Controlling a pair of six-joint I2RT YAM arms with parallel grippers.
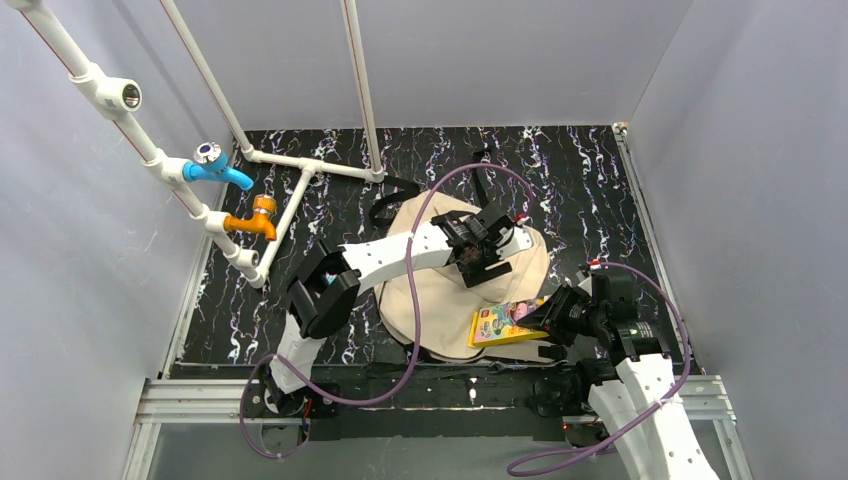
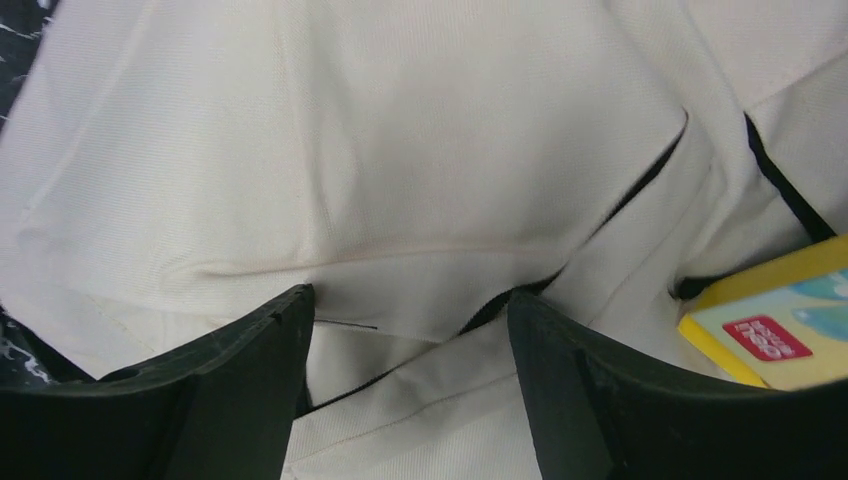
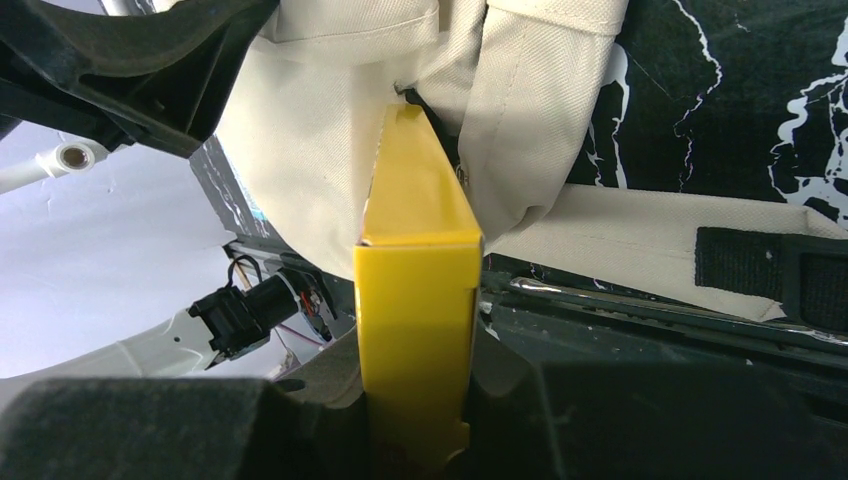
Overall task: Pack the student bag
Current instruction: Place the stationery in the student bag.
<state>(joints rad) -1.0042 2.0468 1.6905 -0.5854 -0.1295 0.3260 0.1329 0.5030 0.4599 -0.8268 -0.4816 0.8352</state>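
The student bag [image 1: 440, 300] lies flat in the middle of the black marbled table, beige, with black straps at its far end. My left gripper [image 1: 482, 262] hovers low over it, open; in the left wrist view its fingers [image 2: 285, 340] straddle the bag's [image 2: 400, 150] dark zipper slit and a fold of fabric, without pinching it. My right gripper [image 1: 552, 316] is shut on a yellow box [image 1: 505, 324] with a colourful face. The box [image 3: 415, 280] stands edge-on between the jaws, and its far end pokes against the bag [image 3: 320, 130]. The box's corner [image 2: 790, 330] shows at the right of the left wrist view.
White pipes carrying a blue tap [image 1: 220, 170] and an orange tap [image 1: 255, 220] stand at the back left. Grey walls close in three sides. A metal rail [image 1: 430, 395] runs along the near edge. A shoulder strap [image 3: 640, 240] trails toward the right arm.
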